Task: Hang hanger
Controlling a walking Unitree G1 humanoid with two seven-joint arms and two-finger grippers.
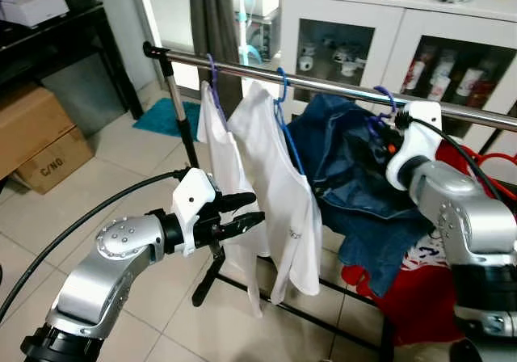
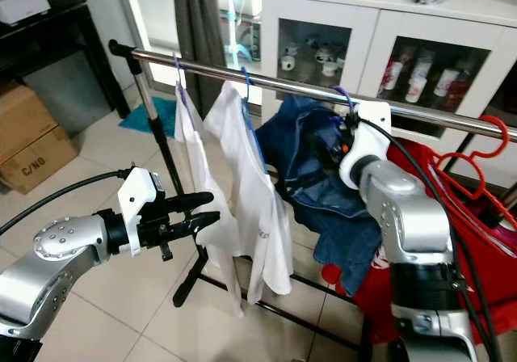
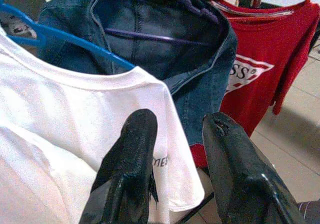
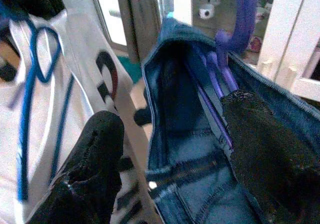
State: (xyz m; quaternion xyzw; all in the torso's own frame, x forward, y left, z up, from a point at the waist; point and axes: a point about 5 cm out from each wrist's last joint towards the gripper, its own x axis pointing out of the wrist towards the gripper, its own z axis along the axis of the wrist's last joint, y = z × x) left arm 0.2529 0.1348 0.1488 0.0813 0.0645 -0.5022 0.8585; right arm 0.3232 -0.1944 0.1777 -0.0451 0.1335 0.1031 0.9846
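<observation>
A metal rail (image 1: pixel 323 83) carries a purple hanger with a white shirt (image 1: pixel 222 152), a blue hanger (image 1: pixel 283 95) with a white T-shirt (image 1: pixel 283 192), and a purple hanger (image 4: pixel 245 19) holding a denim jacket (image 1: pixel 347 176). Its hook sits over the rail. My right gripper (image 4: pixel 170 149) is open at the jacket's collar, the purple hanger's neck close beside one finger. My left gripper (image 1: pixel 246 208) is open and holds nothing, at mid-height beside the white shirts.
A red shirt (image 1: pixel 420 297) on a red hanger (image 2: pixel 472 148) hangs at the rail's right end. A white glass-door cabinet (image 1: pixel 388 31) stands behind. At the left are cardboard boxes (image 1: pixel 40 136), a black table (image 1: pixel 89 23) and a teal mat (image 1: pixel 166 115). The rack's base bar (image 1: pixel 307 309) crosses the floor.
</observation>
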